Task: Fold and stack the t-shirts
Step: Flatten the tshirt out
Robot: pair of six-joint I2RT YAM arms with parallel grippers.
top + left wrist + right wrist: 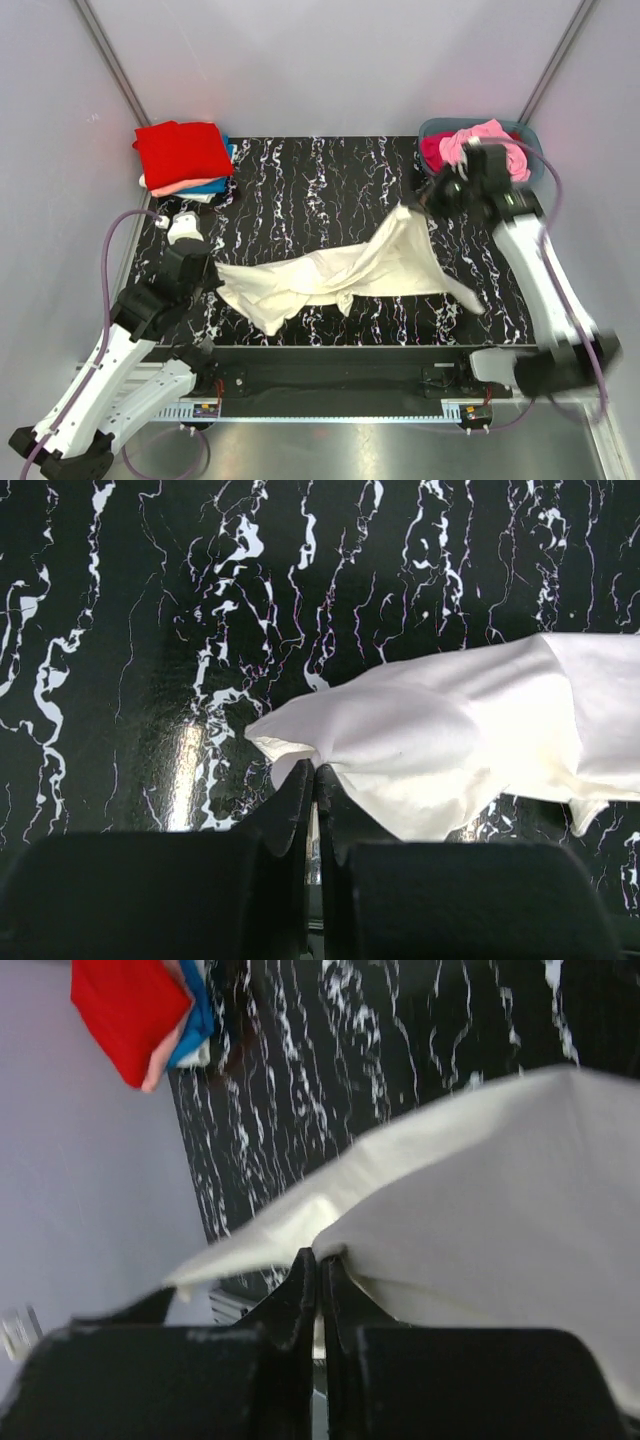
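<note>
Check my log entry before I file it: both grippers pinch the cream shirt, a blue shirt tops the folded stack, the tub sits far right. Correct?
One slip: a red shirt tops the folded stack, the blue shirt only peeking out below, per the top external view. The left gripper and right gripper do pinch the cream shirt, and the tub sits far right.

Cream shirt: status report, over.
Left gripper shut on cream shirt corner. Right gripper shut on its far edge, raised. Shirt spread between them, unfolded. Nothing in the way; folded stack far left.
</note>
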